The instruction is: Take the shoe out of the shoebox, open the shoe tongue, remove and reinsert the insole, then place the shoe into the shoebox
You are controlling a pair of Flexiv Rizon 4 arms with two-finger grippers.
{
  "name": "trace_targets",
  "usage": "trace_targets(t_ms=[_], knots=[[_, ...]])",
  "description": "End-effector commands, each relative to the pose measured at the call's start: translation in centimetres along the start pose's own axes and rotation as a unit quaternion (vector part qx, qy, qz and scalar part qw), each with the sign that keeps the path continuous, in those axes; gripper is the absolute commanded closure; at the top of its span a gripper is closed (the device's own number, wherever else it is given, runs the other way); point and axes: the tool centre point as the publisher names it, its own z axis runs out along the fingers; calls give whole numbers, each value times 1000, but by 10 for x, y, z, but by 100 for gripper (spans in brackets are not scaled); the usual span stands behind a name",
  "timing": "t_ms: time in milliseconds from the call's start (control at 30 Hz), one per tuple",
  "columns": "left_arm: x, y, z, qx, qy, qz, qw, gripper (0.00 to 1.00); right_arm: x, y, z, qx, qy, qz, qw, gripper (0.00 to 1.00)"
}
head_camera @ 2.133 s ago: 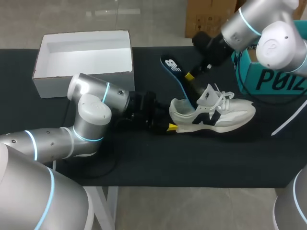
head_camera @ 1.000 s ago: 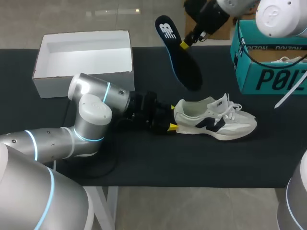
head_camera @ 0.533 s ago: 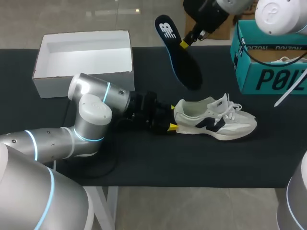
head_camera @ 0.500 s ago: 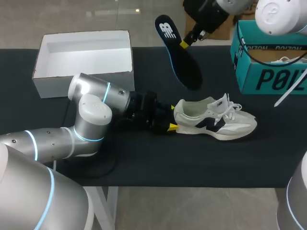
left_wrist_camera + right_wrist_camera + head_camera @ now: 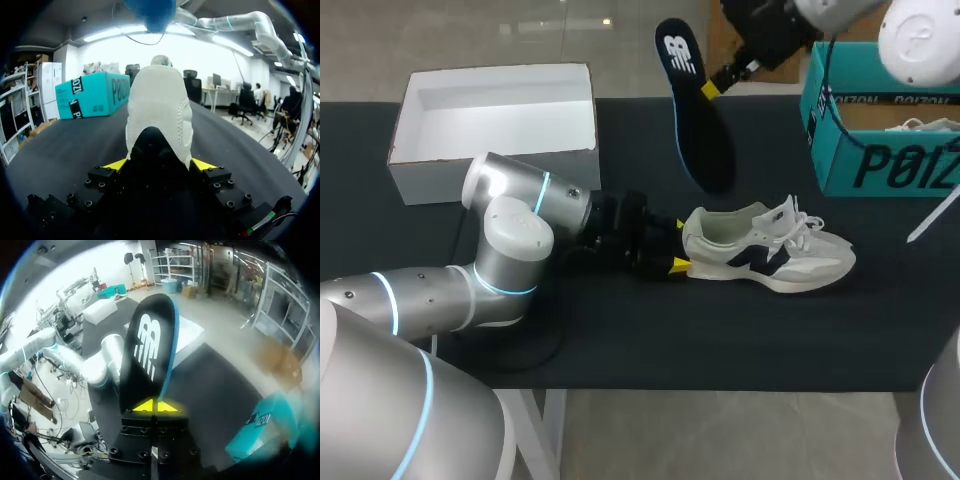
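Lifted clear since two seconds ago, the insole (image 5: 696,120) hangs pinched in your right gripper (image 5: 713,88) at the sneaker's (image 5: 770,250) 11 o'clock, your left gripper (image 5: 678,245) seemingly clamping the heel; reinsertion and boxing remain.

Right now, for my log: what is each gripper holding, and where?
Left gripper clamps the shoe by its heel; right gripper holds the insole by its side edge.
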Motion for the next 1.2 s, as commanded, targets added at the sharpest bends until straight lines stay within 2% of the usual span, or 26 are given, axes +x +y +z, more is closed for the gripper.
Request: trace_targets(t_ms=[33,267,333,867,1033,1200], knots=[[0,4,1,-3,1,0,1000,100,17,-15,-28,-20,-22,17,999,100],[0,4,1,-3,1,0,1000,100,36,-15,-57,-19,-51,65,996,100],[0,4,1,-3,1,0,1000,100,41,-14,-62,-37,-47,51,997,100],[0,4,1,-3,1,0,1000,100,45,-13,-66,-28,-52,68,996,100],[0,4,1,-3,1,0,1000,100,63,-17,-87,-16,-65,84,994,100],[0,4,1,-3,1,0,1000,100,93,-22,-112,-20,-67,76,995,100]])
